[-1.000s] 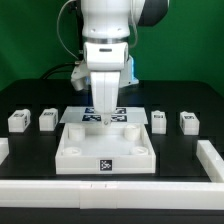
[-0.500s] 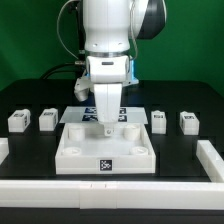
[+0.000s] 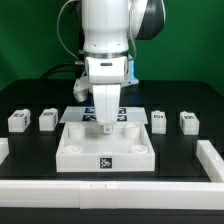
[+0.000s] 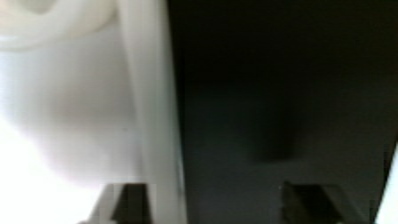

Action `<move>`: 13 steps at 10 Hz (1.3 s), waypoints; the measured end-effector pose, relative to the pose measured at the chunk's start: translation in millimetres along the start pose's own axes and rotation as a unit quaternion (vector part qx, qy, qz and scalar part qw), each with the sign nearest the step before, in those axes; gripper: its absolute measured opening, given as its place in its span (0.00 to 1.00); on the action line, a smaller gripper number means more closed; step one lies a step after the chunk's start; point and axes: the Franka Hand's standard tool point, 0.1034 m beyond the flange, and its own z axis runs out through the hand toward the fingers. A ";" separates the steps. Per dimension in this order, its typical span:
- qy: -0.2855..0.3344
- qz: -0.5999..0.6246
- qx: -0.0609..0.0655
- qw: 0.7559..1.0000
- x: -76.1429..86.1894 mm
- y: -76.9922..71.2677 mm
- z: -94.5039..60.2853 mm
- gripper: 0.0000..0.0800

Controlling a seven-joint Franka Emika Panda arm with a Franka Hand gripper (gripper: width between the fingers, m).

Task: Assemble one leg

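Note:
Four small white legs stand in a row on the black table: two at the exterior view's left and two at its right. None is held. My gripper hangs low over the far wall of the large white square tray-like part. In the wrist view the gripper is open and empty. One fingertip lies against the blurred white wall. The other fingertip is over the dark table.
The marker board lies flat behind the tray-like part, partly hidden by my arm. A white rail runs along the table's front at the exterior view's right, and a short white piece sits at its left edge.
My gripper has come down a little, onto the tray-like part's far wall. The legs have not moved.

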 end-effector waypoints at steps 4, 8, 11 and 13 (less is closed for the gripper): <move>0.000 0.000 -0.001 1.000 -0.1 0.8 -0.5 0.07; 0.000 0.000 -0.001 1.000 -0.1 0.8 -0.5 0.07; 0.003 0.002 -0.008 1.000 20.1 23.7 -1.1 0.07; 0.007 0.000 -0.015 1.000 42.5 49.9 -2.1 0.07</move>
